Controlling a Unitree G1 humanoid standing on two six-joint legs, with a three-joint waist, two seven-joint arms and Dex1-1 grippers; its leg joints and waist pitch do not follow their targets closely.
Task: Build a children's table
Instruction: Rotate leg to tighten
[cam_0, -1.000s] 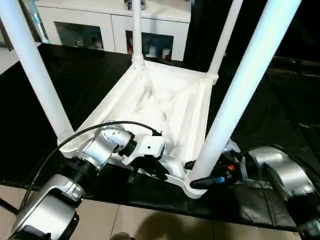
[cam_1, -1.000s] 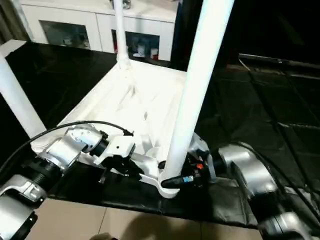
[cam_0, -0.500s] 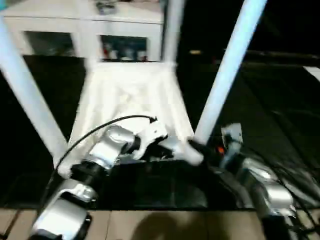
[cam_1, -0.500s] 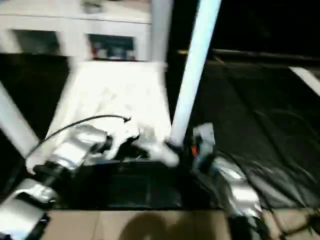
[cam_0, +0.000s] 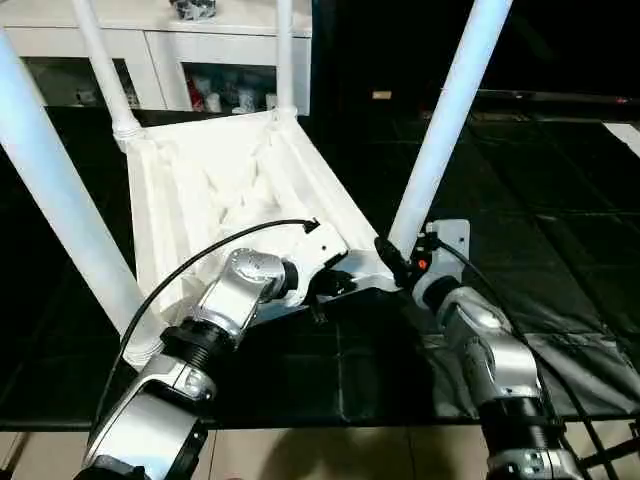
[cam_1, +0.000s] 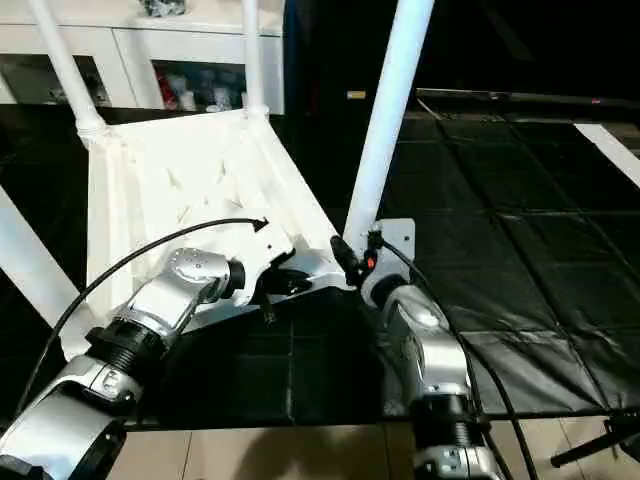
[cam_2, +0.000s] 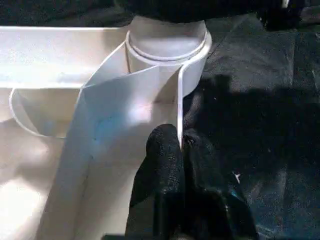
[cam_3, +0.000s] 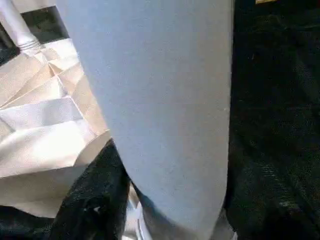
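Four legs: all stand upright in the round corner sockets of the children's table (cam_0: 225, 180), which lies upside down, ribbed underside up, on the black tabletop (cam_0: 520, 180).
Left pincer (cam_2: 181, 146): fingers pressed together, pinching the thin rim wall of the table beside the nearest corner socket (cam_2: 167, 47).
Socket by left pincer: holds the foot of one leg, seated inside its ring.
Right pincer (cam_0: 398, 262): at the base of the near right leg (cam_0: 445, 125); its black fingers (cam_3: 97, 200) stand spread on either side of the tube, close against it. Whether they squeeze it I cannot tell.
Far sockets: beyond both pincers, each with a thinner-looking leg rising out of frame.
Near left leg (cam_0: 60, 210): left of the left pincer, apart from it, planted in its corner.
Cabinet (cam_0: 180, 60): white, glass doors, behind the table; small items sit on its shelves, too small to name.
Cable (cam_0: 200, 262): black, arching over the left forearm.
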